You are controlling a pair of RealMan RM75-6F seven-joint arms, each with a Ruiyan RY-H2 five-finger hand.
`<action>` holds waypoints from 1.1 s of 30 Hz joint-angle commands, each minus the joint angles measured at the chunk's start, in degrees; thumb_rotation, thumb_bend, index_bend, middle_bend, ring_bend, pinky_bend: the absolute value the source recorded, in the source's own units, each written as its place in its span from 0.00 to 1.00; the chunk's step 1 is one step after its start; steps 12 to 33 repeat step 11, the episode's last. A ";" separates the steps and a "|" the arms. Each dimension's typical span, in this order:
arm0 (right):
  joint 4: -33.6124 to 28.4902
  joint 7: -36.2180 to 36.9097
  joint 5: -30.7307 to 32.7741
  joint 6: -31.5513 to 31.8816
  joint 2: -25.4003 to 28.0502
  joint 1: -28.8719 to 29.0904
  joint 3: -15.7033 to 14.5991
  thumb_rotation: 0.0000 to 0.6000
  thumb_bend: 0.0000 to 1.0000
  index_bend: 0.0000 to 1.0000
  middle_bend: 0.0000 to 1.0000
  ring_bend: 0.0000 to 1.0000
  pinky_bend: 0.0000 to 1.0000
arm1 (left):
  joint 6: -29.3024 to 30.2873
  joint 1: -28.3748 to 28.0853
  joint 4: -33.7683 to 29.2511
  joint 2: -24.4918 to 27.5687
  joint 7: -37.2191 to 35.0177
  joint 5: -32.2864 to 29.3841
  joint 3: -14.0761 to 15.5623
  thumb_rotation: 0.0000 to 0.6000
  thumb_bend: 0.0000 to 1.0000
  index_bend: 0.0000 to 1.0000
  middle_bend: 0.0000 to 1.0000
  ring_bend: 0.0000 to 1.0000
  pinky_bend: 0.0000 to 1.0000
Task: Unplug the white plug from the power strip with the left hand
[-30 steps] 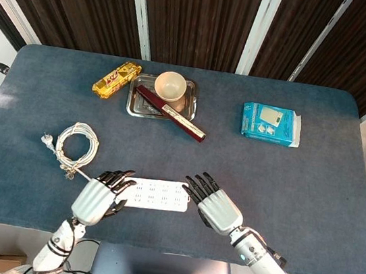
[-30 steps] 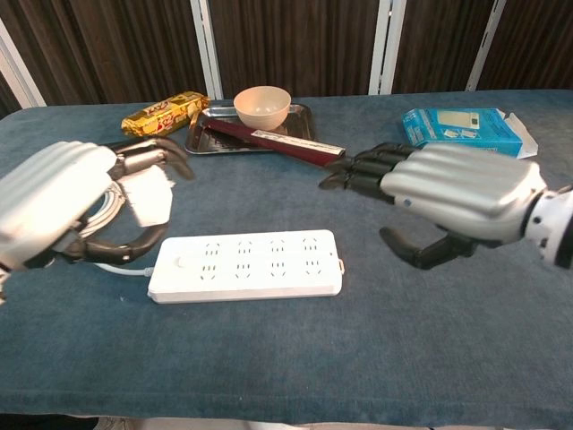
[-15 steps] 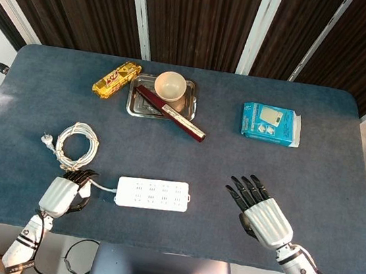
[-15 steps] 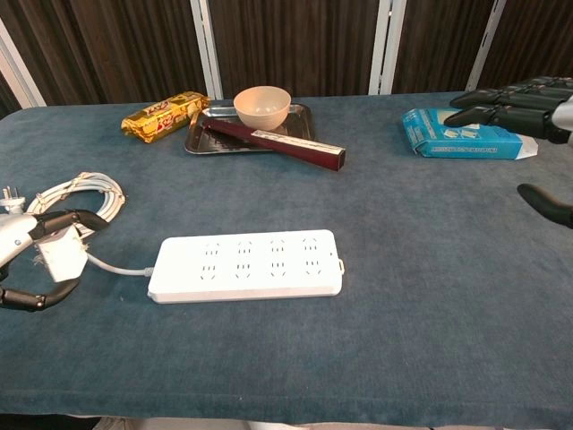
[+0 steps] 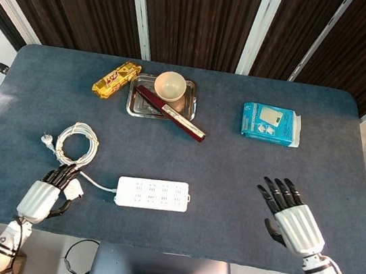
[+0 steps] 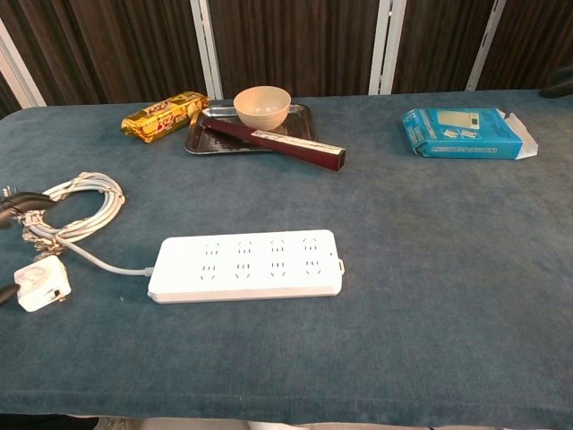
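Observation:
The white power strip [image 5: 152,194] [image 6: 246,266] lies flat near the table's front edge, with nothing in its sockets. The white plug [image 5: 74,190] [image 6: 40,287] lies on the cloth to the left of the strip, apart from it. My left hand [image 5: 42,195] is just left of the plug at the table's front left, fingers stretched out and holding nothing. Only dark fingertips [image 6: 20,199] of it show at the chest view's left edge. My right hand [image 5: 294,221] hovers over the front right of the table, fingers spread and empty.
The strip's coiled white cable [image 5: 76,142] [image 6: 76,206] lies behind the plug. At the back stand a metal tray [image 5: 136,103] with a bowl [image 5: 170,85] and a maroon box [image 5: 170,113], a yellow snack bar [image 5: 117,79] and a blue box [image 5: 270,124].
My left hand has drawn back left from the strip with the white plug, which now lies on the cloth out of its grip. My right hand has moved away to the right.

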 commanded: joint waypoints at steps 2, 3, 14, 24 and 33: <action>3.86 3.09 3.76 7.87 0.84 -7.62 -1.28 1.00 0.42 0.00 0.00 0.00 0.00 | 10.55 6.19 -9.29 9.70 2.30 1.72 1.03 1.00 0.44 0.00 0.00 0.00 0.13; 5.72 4.53 4.40 9.22 0.16 -9.00 -1.30 1.00 0.40 0.00 0.00 0.00 0.00 | 11.37 7.09 -10.34 10.87 1.84 1.63 1.34 1.00 0.44 0.00 0.00 0.00 0.13; 13.71 14.03 5.35 14.59 -1.86 -13.73 0.58 1.00 0.37 0.00 0.00 0.00 0.00 | 10.46 9.19 -15.42 16.34 4.03 -0.52 0.94 1.00 0.45 0.00 0.00 0.00 0.12; 13.71 14.03 5.35 14.59 -1.86 -13.73 0.58 1.00 0.37 0.00 0.00 0.00 0.00 | 10.46 9.19 -15.42 16.34 4.03 -0.52 0.94 1.00 0.45 0.00 0.00 0.00 0.12; 13.71 14.03 5.35 14.59 -1.86 -13.73 0.58 1.00 0.37 0.00 0.00 0.00 0.00 | 10.46 9.19 -15.42 16.34 4.03 -0.52 0.94 1.00 0.45 0.00 0.00 0.00 0.12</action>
